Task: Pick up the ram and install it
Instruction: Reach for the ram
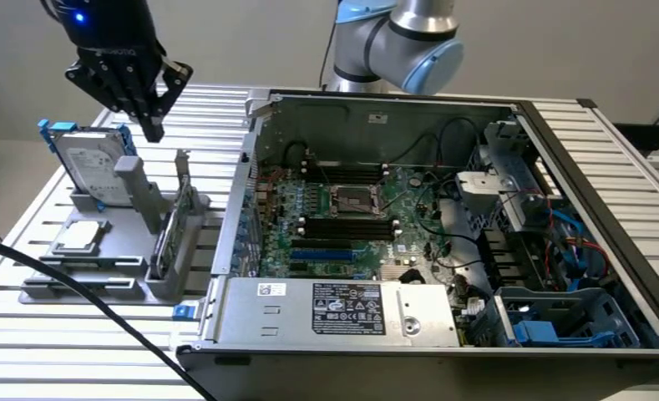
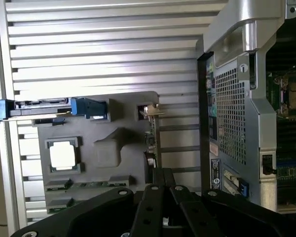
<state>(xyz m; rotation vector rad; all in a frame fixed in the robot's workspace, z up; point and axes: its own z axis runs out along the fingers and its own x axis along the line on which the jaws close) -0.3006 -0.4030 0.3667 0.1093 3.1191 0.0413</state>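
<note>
Chassis point(image 1: 240, 209) of the opened computer lies on the slatted table point(image 1: 62, 368). On the exterior view's left, a grey fixture point(image 1: 139, 196) carries the hard drive point(image 1: 89, 163), an expansion card standing on edge nearest the case, and a processor point(image 1: 81, 236). Lowered unopened, the fingers would likely strike the expansion card's top edge. The gripper point(image 1: 151, 125) hangs above the fixture, pointing down, fingers pressed together, empty.

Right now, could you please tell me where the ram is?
The ram stands on edge in the grey holder on the exterior view's left, in the low slots in front of the processor and the hard drive, lower than the gripper.
</note>
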